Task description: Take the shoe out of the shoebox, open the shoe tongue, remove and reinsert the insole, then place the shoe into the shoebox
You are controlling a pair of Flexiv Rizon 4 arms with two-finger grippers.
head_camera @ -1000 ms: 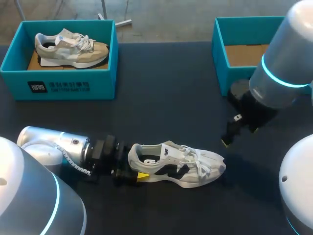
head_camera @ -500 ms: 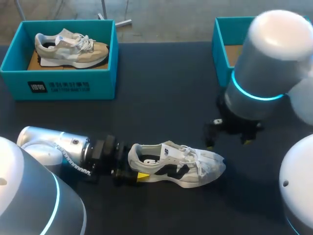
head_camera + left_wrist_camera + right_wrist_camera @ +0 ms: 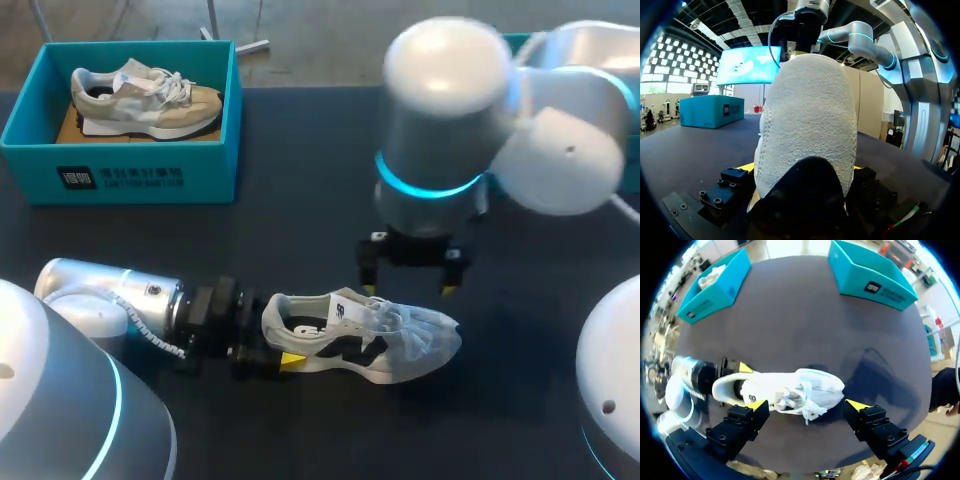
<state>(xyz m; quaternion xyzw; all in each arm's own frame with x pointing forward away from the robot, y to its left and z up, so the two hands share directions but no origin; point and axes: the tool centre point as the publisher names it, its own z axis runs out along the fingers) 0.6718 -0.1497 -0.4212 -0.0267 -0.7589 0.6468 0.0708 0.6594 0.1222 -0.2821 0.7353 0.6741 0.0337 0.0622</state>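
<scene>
The white sneaker (image 3: 360,340) lies lengthwise across the tabletop (image 3: 300,230), heel apparently clamped in the left gripper (image 3: 268,352), while the right gripper (image 3: 408,285) hangs wide open directly above its tongue (image 3: 348,302).

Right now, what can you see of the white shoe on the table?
The white shoe stands upright on its sole on the dark table, toe toward my right. It has black side patches, white laces, a mesh-looking toe and a fuzzy heel. The left gripper clamps its heel from both sides. The right gripper hangs open above the laces, not touching.
</scene>
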